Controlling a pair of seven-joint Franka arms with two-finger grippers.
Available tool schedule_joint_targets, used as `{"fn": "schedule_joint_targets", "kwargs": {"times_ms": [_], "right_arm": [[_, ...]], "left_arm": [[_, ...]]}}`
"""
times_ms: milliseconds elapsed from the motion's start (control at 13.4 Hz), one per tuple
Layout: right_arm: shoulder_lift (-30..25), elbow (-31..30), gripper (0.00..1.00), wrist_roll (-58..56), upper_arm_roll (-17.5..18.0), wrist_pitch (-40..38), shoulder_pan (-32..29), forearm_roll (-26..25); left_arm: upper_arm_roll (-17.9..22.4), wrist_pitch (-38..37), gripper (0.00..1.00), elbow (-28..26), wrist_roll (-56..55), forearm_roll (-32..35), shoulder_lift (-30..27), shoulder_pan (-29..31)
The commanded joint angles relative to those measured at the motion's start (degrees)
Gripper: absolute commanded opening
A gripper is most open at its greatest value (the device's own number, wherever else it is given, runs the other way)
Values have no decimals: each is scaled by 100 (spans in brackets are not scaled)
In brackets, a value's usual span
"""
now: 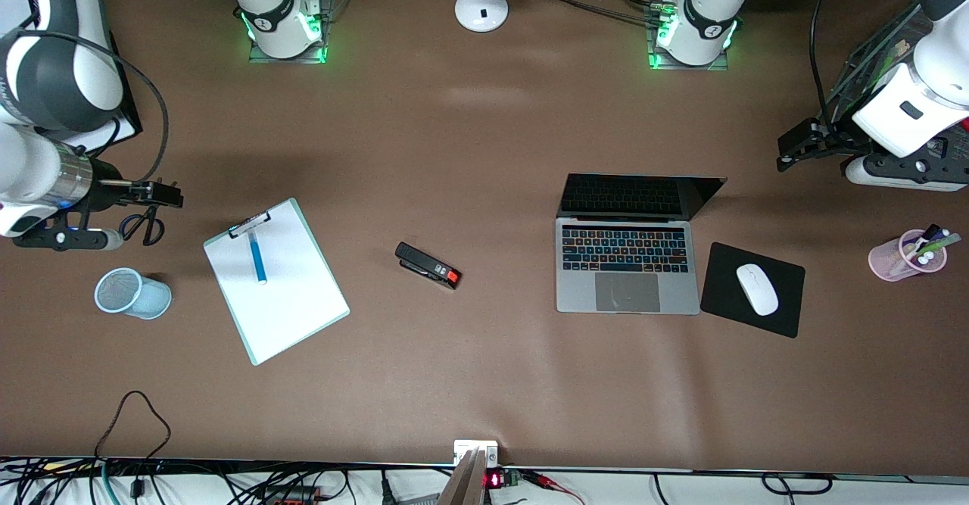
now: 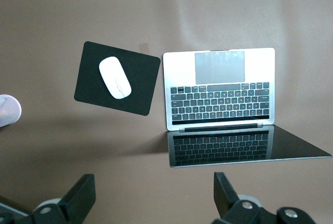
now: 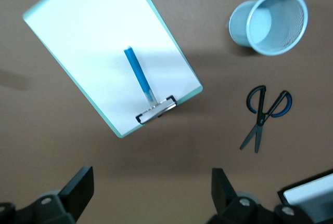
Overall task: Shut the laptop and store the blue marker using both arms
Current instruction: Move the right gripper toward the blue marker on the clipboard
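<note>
Silver and wide open, the laptop [image 1: 627, 263] sits toward the left arm's end of the table, screen up, mouse pad [image 1: 753, 288] just beside it, so nothing is done there yet. The blue marker [image 1: 257, 255] lies on the clipboard [image 1: 276, 290] toward the right arm's end, untouched, with the mesh cup [image 1: 130, 293] near it as the likely home. The left gripper [image 2: 153, 195] hangs over bare table near the laptop's lid, fingers apart and empty. The right gripper [image 3: 151, 193] hovers over the scissors [image 1: 144, 226], fingers apart too, holding nothing. Both jobs remain: lid down, marker stored.
</note>
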Motion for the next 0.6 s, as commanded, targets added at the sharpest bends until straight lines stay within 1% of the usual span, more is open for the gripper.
{"fn": "schedule_joint_targets", "kwargs": {"times_ms": [0,75,149,224,298,373,522], "right_arm": [[-4,258,100,-32,20,-163,-47,301],[74,249,100,-32,37,-137,-21,329],[292,293,100,-23,55,-111,6,477],[451,319,100,21,46,-93,162,652],[601,372,100,30,28,38,242,637],[715,433,100,-14,28,257,217,654],[909,600,100,30,11,495,217,619]], "left_arm": [[-17,-170,100,148,42,32,194,34],[-17,-293,100,148,33,32,203,-18],[-17,-311,83,148,33,32,221,-10],[-17,-372,35,182,85,66,230,-19],[-26,-625,16,235,77,58,230,-19],[-35,-880,12,279,51,49,230,-19],[-35,-900,11,358,42,6,300,-19]]}}
